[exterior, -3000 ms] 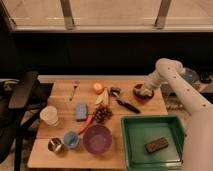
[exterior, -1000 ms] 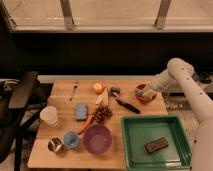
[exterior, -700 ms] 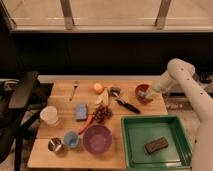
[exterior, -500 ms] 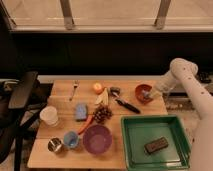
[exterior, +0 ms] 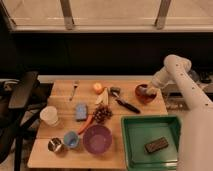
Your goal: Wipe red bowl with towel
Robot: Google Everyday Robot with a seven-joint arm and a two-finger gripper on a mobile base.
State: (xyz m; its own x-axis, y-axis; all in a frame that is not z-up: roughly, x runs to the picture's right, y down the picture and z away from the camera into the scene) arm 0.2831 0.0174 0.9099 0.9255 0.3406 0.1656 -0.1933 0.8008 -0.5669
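Observation:
The red bowl (exterior: 143,95) stands at the table's far right edge, behind the green tray. My gripper (exterior: 148,90) reaches down into it from the right, at the end of the white arm (exterior: 175,70). A small pale patch at the gripper's tip, inside the bowl, looks like the towel (exterior: 141,90); most of it is hidden by the gripper.
A green tray (exterior: 131,145) holding a dark block (exterior: 156,144) fills the near right. A black-handled tool (exterior: 125,103), grapes (exterior: 102,114), blue sponge (exterior: 81,111), purple bowl (exterior: 97,139), small blue-grey bowl (exterior: 71,140), metal cup (exterior: 55,145) and white cup (exterior: 49,115) are spread leftward. A chair (exterior: 20,97) stands at the left.
The arm's elbow has swung to the right and a little up. The gripper has stayed in the red bowl, shifting slightly within it.

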